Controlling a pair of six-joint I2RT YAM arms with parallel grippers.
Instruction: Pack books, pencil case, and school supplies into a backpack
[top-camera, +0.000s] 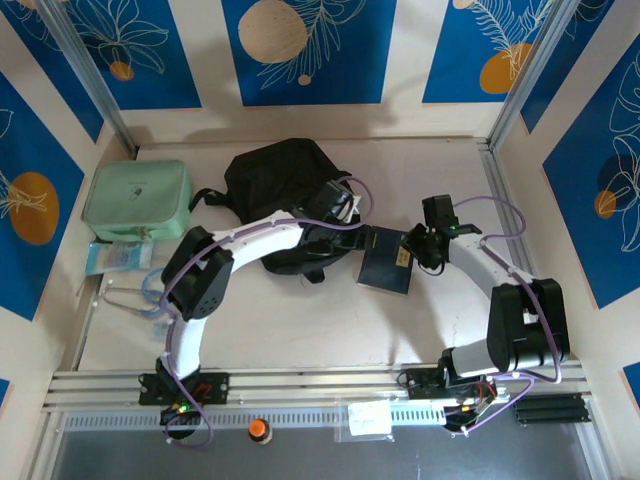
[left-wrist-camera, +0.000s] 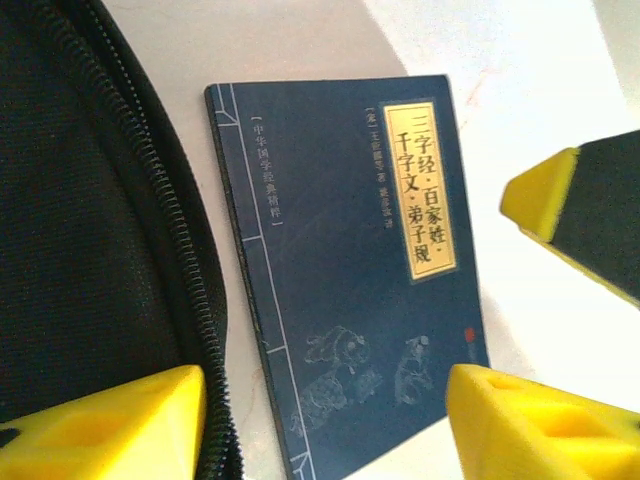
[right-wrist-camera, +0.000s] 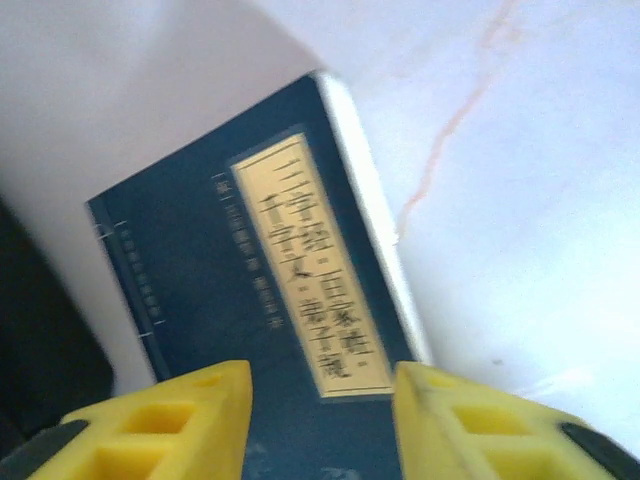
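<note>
Yellow fingers (left-wrist-camera: 120, 425) of the left claw (left-wrist-camera: 322, 405) fill the bottom of its wrist view. They stand wide apart and hold nothing, one over the black fabric and the other over the near corner of a book (left-wrist-camera: 340, 280). The right claw (right-wrist-camera: 320, 400) hangs over the same dark blue cover with its jaws partly apart. Its fingers hide the near edge, so I cannot tell whether they have any bite on it. This book carries a yellowish title label and lies flat on the tabletop (top-camera: 300, 330), just beside the backpack (top-camera: 275, 175), whose open zipper runs along the book's spine side. From above, both arms meet at this spot, the backpack behind the left one and the book between the two claws. Farther out on the left, a mint-green soft case (top-camera: 135, 192), probably the pencil case, sits right beside the backpack. A pale blue packet (top-camera: 115, 255) lies just in front of it. By my reading the packing is at an early or middle stage. The bag is open and ready and this book is about to be picked up or slid in. The case and the loose supplies are yet to go, and what the backpack already holds I cannot tell.
</note>
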